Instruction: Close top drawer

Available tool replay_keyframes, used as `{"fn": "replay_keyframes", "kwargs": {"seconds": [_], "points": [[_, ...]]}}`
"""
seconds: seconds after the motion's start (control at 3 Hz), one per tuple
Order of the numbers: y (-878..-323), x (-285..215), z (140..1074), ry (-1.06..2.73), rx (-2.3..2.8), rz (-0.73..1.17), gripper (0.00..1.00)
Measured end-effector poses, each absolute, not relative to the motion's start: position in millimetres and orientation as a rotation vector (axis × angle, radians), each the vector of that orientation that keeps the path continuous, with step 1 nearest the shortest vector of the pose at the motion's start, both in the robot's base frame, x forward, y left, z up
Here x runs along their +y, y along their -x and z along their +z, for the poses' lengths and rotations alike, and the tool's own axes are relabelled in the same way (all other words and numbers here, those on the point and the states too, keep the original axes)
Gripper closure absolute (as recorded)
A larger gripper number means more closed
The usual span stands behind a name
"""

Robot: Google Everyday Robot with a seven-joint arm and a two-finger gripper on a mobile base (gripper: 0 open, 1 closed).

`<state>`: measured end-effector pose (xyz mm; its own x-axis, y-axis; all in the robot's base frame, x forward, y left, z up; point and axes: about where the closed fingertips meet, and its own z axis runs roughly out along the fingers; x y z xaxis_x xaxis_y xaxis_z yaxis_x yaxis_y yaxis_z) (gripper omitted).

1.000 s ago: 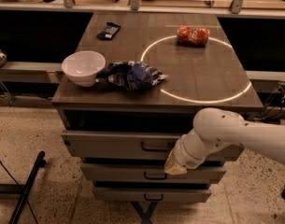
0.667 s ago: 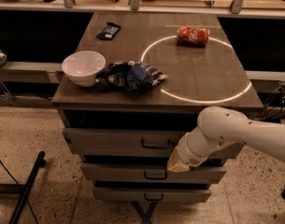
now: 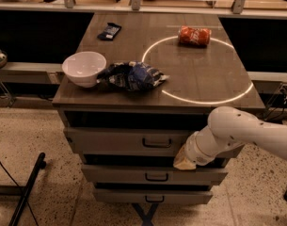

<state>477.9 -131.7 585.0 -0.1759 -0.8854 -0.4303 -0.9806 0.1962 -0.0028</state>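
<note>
Drawer-closing job, at the pushing step: the top drawer [image 3: 115, 141] of the grey unit stands out a little from the frame under the counter [image 3: 199, 79]. A dark gap shows above its front, so I judge it not yet shut. My tool [image 3: 184, 161] sits low on that drawer's front, to the right of its dark bail handle [image 3: 156, 143] and at the bottom edge, touching the wood or just beside it. The white arm [image 3: 246, 135] reaches in from the drawer's right. From this view I cannot tell whether the tool is released or clenched; I see nothing held in it.

Above the drawer, a white bowl [image 3: 84, 68] and a crumpled blue bag [image 3: 132, 75] lie near the counter's front edge. A red can [image 3: 194, 35] and a small dark packet [image 3: 108, 31] lie well back from it. Two shorter drawer fronts sit below.

As I read it, the next move is a steady push straight in, toward the back of the unit. The contact is off to the right of the handle, so the drawer may skew on its runners; I would go slowly, or shift the pressure nearer the handle. I would stop once the front meets the frame and the gap above it closes.
</note>
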Motion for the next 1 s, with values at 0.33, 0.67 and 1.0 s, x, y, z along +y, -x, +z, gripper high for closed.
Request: {"fn": "replay_keyframes", "kwargs": {"seconds": [0.33, 0.67, 1.0], "points": [[-468, -143, 587, 1.716, 2.134, 0.428, 1.0], [-437, -157, 582, 1.676, 2.116, 0.515, 1.0], [-410, -181, 586, 1.59, 2.102, 0.608, 1.0]]}}
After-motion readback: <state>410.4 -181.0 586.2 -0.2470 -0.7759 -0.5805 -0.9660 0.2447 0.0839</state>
